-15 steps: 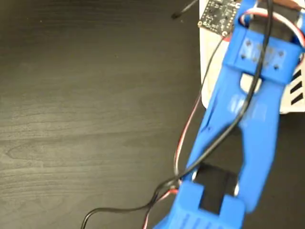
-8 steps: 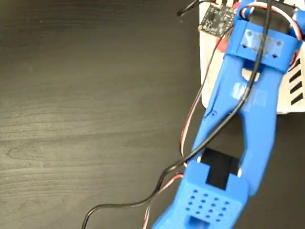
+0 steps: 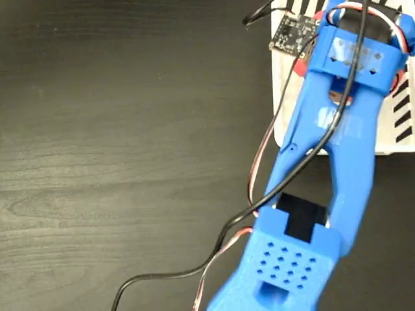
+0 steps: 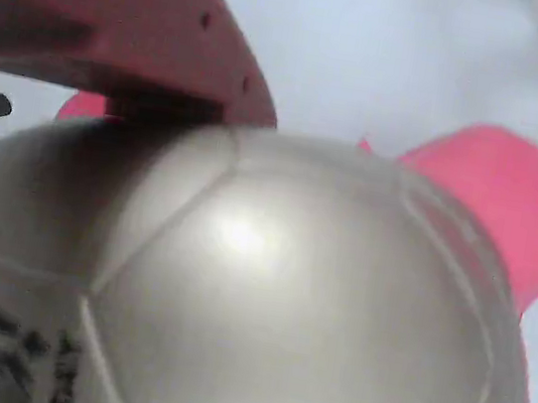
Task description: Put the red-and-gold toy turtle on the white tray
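Gripper (image 4: pixel 177 108) clamped on red-and-gold toy turtle (image 4: pixel 266 291), white tray (image 4: pixel 391 48) directly beneath; carry apparently done, release left.

Only non-task item: table (image 3: pixel 117 149), dark, near-black wood w/ grain running horiz. in fixed view. Fills everything left of the arm (image 3: pixel 337 162), top to bottom, plus a narrow strip right of the arm's lower part. Soft pale sheen across the mid area, left of the arm. Tiny light speck on the surface, upper area, well left of the arm.
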Action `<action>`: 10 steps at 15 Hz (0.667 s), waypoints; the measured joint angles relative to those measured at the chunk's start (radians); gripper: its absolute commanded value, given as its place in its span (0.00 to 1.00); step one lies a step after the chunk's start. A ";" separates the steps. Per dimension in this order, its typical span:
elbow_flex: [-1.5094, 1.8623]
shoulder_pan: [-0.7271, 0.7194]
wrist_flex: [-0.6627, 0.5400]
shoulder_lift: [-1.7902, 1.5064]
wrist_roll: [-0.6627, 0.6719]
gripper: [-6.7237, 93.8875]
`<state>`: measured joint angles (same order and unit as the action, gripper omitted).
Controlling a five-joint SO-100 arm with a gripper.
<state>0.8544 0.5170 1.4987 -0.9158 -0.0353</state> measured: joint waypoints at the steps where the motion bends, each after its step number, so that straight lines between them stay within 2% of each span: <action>1: 0.000 0.000 0.006 0.000 0.000 0.60; 4: 0.000 0.000 0.015 0.000 0.000 0.60; 6: 0.000 0.000 0.023 0.000 0.000 0.68; 10: 0.000 0.000 0.034 0.000 0.014 0.68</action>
<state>0.8544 0.5170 1.5324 -0.9158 -0.0215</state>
